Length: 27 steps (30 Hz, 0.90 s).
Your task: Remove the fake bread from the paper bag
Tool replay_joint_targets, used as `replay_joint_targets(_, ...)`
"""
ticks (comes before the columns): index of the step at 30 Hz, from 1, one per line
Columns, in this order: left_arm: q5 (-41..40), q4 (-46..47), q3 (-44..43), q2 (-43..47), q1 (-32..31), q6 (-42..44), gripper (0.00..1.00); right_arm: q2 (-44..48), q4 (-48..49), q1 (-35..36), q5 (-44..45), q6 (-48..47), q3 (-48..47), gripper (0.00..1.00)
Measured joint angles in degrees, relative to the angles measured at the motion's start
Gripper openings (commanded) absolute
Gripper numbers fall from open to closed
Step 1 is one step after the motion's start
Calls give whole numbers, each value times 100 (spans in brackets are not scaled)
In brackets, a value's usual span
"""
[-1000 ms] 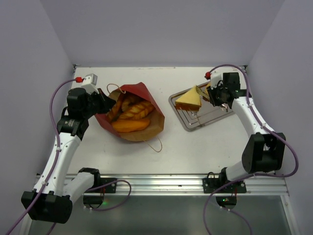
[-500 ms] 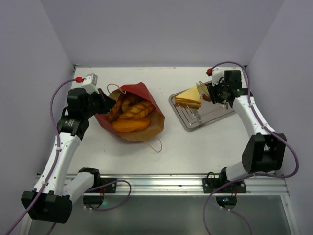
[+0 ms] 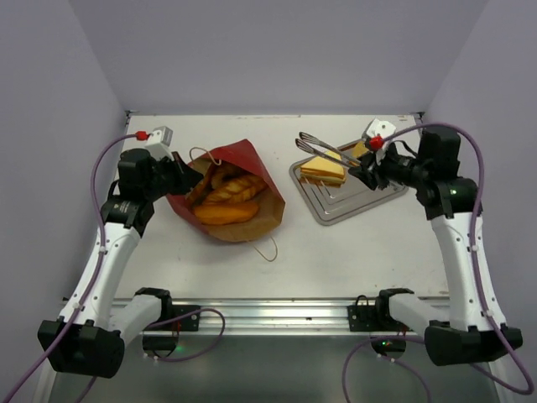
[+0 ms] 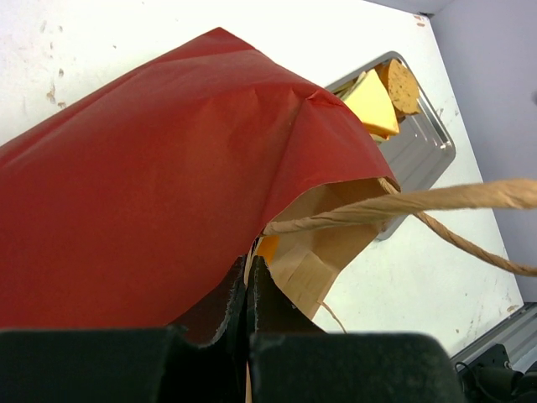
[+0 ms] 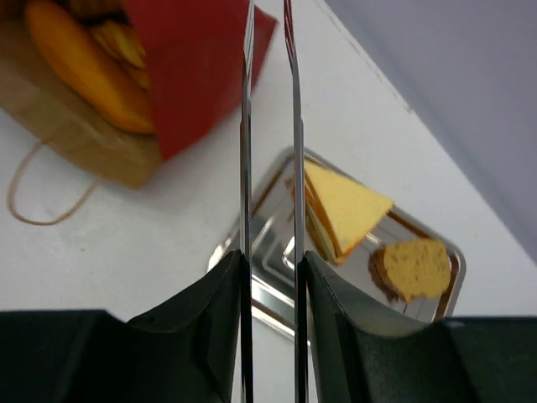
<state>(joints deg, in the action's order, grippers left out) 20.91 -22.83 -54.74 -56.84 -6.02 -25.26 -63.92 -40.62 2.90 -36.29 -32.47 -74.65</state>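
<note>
The paper bag (image 3: pixel 252 164) lies on its side at the left, red outside and brown inside, its mouth facing the camera. Glossy orange rolls and a braided loaf of fake bread (image 3: pixel 225 200) fill it. My left gripper (image 3: pixel 190 176) is shut on the bag's upper edge (image 4: pixel 243 269), holding the mouth up. My right gripper (image 3: pixel 362 174) is shut on metal tongs (image 3: pixel 323 147), whose arms (image 5: pixel 248 126) stand apart with nothing between them. A yellow-topped sandwich (image 3: pixel 324 171) and a brown round slice (image 5: pixel 415 264) lie on the steel tray (image 3: pixel 369 197).
One string handle (image 3: pixel 268 248) of the bag trails onto the table toward the arms, and the other (image 4: pixel 403 201) arches across the left wrist view. The tray (image 5: pixel 352 290) sits at the back right, near the wall. White tabletop lies between bag and tray.
The tongs have opened and left the sandwich lying on the tray. My right arm has risen, tongs now pointing left above the tray. The left gripper still grips the bag.
</note>
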Motion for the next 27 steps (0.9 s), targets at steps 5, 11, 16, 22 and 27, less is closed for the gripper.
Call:
replay_joint_targets(5, 96, 11, -15, -114, 0, -2, 0, 302, -1117, 658, -966, -894, -1003, 38)
replay_joint_targets(11, 149, 26, -81, -192, 0, -20, 0, 166, -1788, 2769, -721, -1224, -1207, 37)
replay_joint_targets(16, 168, 68, -120, -254, 0, -96, 0, -485, -1735, 4052, 542, -1178, -1003, 36)
replay_joint_targets(22, 186, 90, -142, -297, 0, -223, 0, -1499, -1040, 4778, 2485, -883, -647, 36)
replay_joint_targets(27, 195, 96, -142, -321, 0, -275, 0, -2052, -533, 4994, 3635, -752, -490, 39)
